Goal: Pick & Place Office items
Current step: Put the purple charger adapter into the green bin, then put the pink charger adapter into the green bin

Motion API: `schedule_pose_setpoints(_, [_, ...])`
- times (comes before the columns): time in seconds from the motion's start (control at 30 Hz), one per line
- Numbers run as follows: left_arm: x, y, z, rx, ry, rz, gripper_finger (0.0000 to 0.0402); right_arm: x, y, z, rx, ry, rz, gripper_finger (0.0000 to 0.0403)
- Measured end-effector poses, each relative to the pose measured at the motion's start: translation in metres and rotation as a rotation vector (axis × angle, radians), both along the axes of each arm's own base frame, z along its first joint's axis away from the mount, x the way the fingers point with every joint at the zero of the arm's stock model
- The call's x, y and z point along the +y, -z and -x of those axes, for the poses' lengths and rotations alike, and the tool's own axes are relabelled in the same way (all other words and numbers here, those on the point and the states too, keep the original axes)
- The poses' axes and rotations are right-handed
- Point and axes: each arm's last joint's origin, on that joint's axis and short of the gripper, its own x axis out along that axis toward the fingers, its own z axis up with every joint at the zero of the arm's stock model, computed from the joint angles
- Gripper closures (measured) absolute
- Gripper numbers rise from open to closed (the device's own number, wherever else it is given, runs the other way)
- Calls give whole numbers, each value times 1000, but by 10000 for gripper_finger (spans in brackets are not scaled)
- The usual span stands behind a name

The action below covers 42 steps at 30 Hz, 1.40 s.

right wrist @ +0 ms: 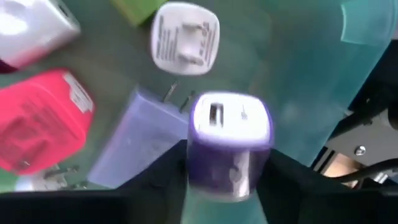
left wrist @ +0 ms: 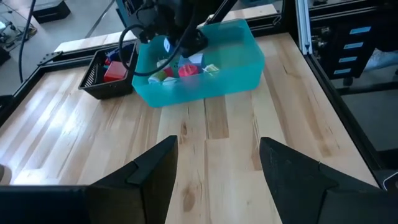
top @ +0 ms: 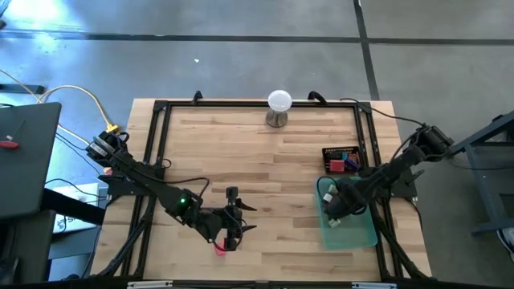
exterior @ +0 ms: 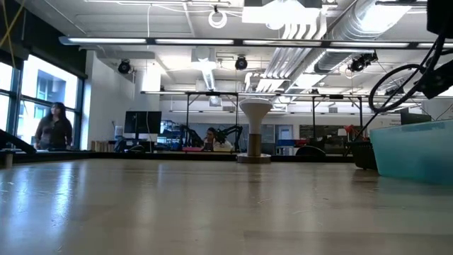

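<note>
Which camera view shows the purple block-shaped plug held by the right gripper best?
The right wrist view: the purple block-shaped plug fills the frame between the right gripper fingers. The high view hides it under the arm; the low and left wrist views don't show it.

Two dark, slender jointed robot arms on black frame rails.
Left arm: matte black links, small green light near the wrist, yellow and white cables at the base. Right arm: black links, looping black cable. Left gripper's fingers: broad, wedge-shaped, matte black.
</note>
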Motion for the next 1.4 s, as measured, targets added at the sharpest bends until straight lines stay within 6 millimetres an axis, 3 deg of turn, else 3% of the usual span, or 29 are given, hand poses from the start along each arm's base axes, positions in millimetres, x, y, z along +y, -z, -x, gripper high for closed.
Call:
schedule_pose_setpoints(0.17, [0, 0, 0, 0, 0, 0, 183, -2, 0, -1, -19, -5, 24, 190])
schedule_pose_setpoints(0.33, [0, 0, 0, 0, 0, 0, 183, -2, 0, -1, -34, -34, 57, 165])
schedule_pose_setpoints(0.5, [0, 0, 0, 0, 0, 0, 183, 5, -10, -6, -90, -95, 78, 175])
schedule_pose_setpoints(0.93, [2, -9, -6, -86, -22, 66, 183, 33, -63, -28, -391, -244, 167, 223])
schedule_pose_setpoints(1.23, [0, -11, -6, -116, -69, 271, 183, 34, -70, -37, -597, -385, 392, 242])
schedule_pose_setpoints(1.4, [-5, -17, 3, -99, 59, 147, 183, 37, -74, -47, -712, -499, 513, 241])
